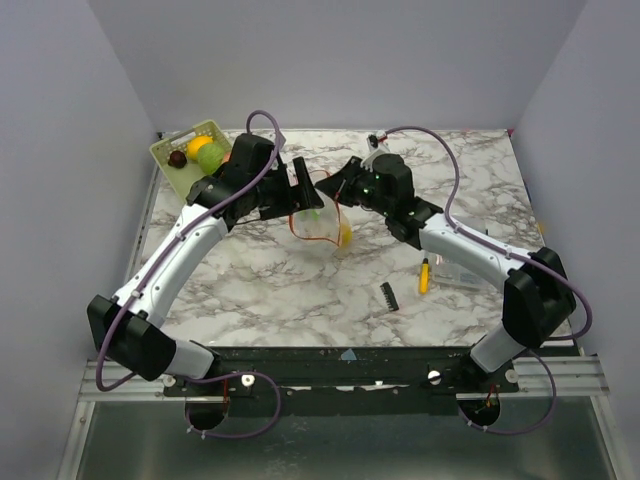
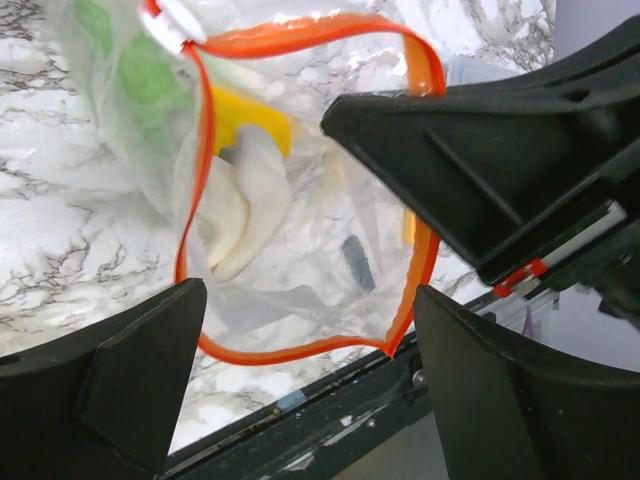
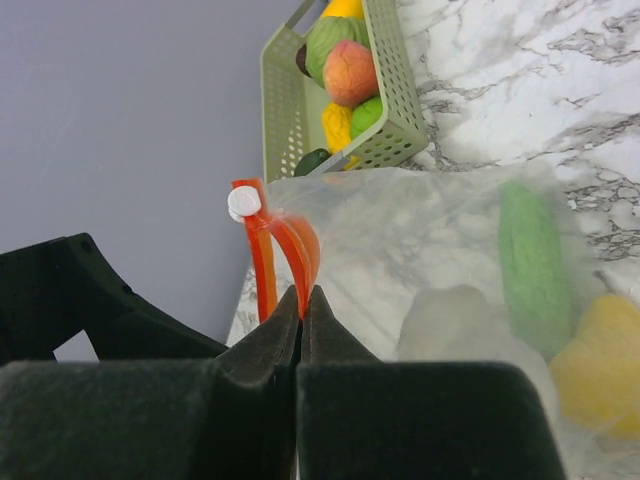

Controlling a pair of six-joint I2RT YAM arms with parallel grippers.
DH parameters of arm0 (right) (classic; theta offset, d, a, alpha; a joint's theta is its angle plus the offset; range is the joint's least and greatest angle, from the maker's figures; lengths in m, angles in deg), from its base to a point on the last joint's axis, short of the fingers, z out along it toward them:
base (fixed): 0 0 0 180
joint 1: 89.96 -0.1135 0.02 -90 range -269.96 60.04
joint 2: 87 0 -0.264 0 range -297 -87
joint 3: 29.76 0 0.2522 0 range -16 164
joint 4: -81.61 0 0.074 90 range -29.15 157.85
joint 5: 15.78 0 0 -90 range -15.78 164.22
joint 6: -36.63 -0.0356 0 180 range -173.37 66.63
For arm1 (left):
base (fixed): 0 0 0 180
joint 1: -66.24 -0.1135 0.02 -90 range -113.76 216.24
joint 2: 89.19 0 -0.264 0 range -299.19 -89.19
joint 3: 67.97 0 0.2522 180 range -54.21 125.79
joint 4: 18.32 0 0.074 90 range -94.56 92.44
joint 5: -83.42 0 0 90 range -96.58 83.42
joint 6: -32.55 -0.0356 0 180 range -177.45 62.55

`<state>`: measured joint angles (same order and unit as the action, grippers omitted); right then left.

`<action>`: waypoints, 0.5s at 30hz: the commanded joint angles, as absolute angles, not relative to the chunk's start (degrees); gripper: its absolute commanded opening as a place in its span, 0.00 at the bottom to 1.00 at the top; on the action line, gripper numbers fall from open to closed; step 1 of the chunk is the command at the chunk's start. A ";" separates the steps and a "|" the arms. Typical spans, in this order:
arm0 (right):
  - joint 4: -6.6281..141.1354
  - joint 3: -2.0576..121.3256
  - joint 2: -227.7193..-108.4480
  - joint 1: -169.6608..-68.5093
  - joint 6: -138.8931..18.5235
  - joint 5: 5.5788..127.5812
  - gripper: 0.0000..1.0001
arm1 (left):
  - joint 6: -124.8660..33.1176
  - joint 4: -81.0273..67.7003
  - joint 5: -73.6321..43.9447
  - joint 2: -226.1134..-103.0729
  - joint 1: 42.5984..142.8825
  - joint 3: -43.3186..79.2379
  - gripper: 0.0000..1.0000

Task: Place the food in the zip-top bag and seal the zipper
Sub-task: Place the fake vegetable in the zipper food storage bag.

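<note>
The zip-top bag [image 1: 318, 226] hangs mouth-open between my two grippers above the middle of the table. Its zipper [image 2: 279, 355] forms an orange loop with a white slider [image 3: 243, 203] at one end. Inside the bag lie a yellow piece of food [image 2: 255, 120], a whitish one [image 2: 245, 200] and a green one [image 3: 535, 265]. My right gripper [image 3: 303, 292] is shut on the zipper strip near the slider. The left gripper [image 2: 310, 400] stands open at the bag's mouth, nothing between its fingers [image 2: 130, 385]. More food [image 3: 350, 70] lies in the green basket.
The light green slotted basket [image 1: 190, 135] sits at the back left corner against the wall. A yellow-handled screwdriver [image 1: 424, 273], a small black part [image 1: 389, 295] and a clear rigid box [image 1: 462, 272] lie under the right arm.
</note>
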<state>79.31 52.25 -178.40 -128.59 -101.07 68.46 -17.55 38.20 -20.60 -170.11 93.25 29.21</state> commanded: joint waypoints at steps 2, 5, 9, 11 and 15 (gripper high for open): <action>80.74 51.58 -178.21 -128.42 -102.37 64.83 0.01 | -20.51 35.76 -20.43 -162.73 90.79 22.10 0.86; 80.69 51.44 -178.17 -128.39 -102.07 64.56 0.01 | -19.67 33.36 -20.81 -160.41 89.18 18.00 0.77; 80.69 51.24 -177.88 -128.41 -101.49 64.35 0.01 | -18.80 31.39 -22.73 -162.58 88.87 15.80 0.66; 80.54 51.07 -177.52 -128.42 -101.11 64.49 0.01 | -18.46 30.57 -24.24 -164.38 88.83 14.91 0.64; 79.83 50.76 -176.58 -128.39 -100.02 65.78 0.01 | -17.59 28.20 -28.32 -165.72 88.92 13.26 0.42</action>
